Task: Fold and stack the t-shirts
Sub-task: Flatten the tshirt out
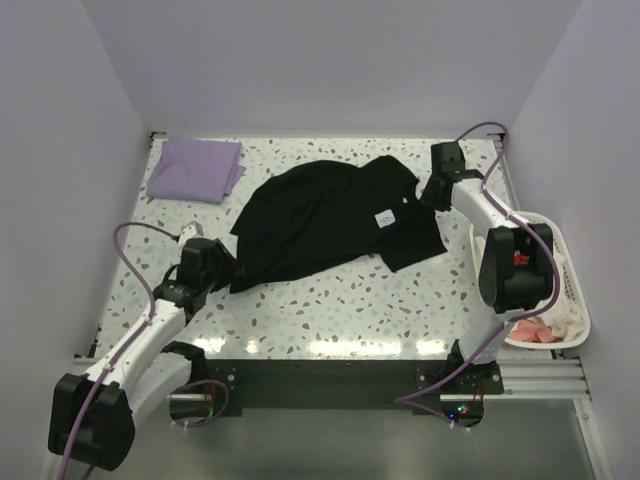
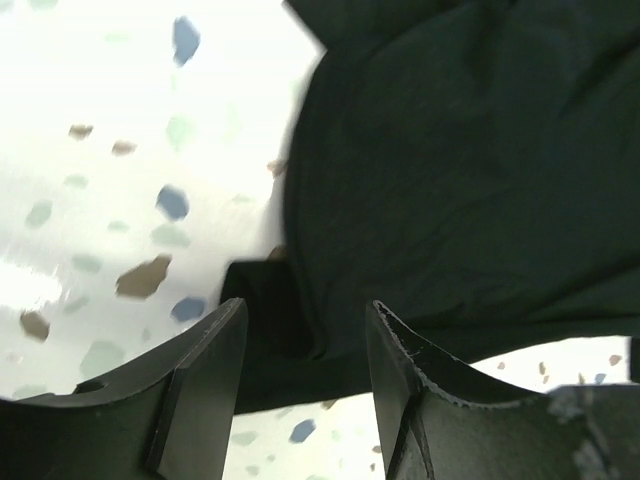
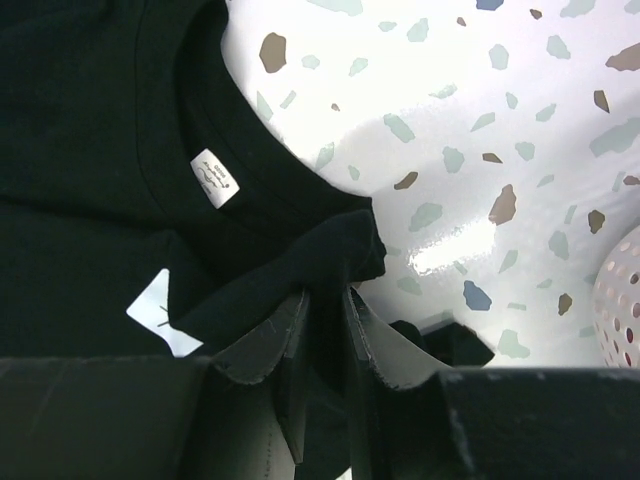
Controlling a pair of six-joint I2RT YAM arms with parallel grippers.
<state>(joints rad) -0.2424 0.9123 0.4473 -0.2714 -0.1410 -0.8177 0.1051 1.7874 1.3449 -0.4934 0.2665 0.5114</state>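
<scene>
Tabletop (image 1: 330, 300): R gripper (image 3: 325, 300) pinches black tee (image 1: 320, 215); L gripper (image 2: 305, 308) spread.

black t-shirt (image 1: 320, 220) spread out crumpled at centre, lavender t-shirt (image 1: 195, 168) folded far left

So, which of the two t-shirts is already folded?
The lavender shirt in the far left corner: it lies as a neat folded rectangle. The black shirt is spread out and rumpled mid-table, its edge pinched by the right gripper.

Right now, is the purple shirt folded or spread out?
Folded: the lavender t-shirt lies as a compact rectangle with layered edges at the far left corner.
</scene>
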